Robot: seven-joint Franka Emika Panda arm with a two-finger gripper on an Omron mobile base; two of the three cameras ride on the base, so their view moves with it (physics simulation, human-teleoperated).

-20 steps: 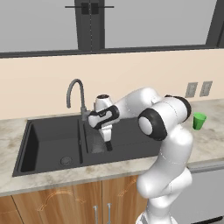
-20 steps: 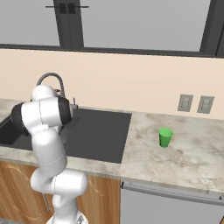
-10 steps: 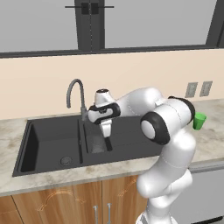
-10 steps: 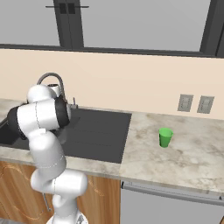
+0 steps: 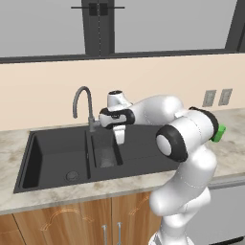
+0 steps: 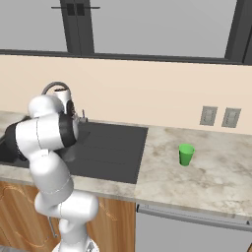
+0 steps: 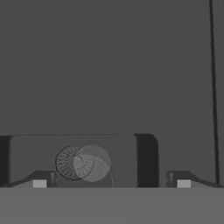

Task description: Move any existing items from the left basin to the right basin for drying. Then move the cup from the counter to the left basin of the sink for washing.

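In the hand view my gripper (image 7: 111,183) is open, with nothing between its two fingertips (image 7: 39,183). It hangs over the narrow right basin (image 7: 122,153). A see-through greyish glass (image 7: 97,168) stands in that basin, beside and partly over the round drain (image 7: 70,162). In the left base view the gripper (image 5: 119,140) is above the right basin (image 5: 98,143), where the glass (image 5: 108,157) shows as a pale patch. The wide left basin (image 5: 52,153) holds only its drain. The green cup (image 6: 186,154) stands upright on the counter (image 6: 206,179), far to the gripper's right.
A grey gooseneck tap (image 5: 89,112) rises just behind the divider between the basins, close to my hand. The ribbed drainboard (image 5: 141,153) lies right of the narrow basin. Two wall outlets (image 6: 219,117) sit behind the cup. My own arm hides part of the cup (image 5: 219,133).
The gripper has risen a little above the right basin and stayed open. The glass remains in the basin, and the cup has not moved.
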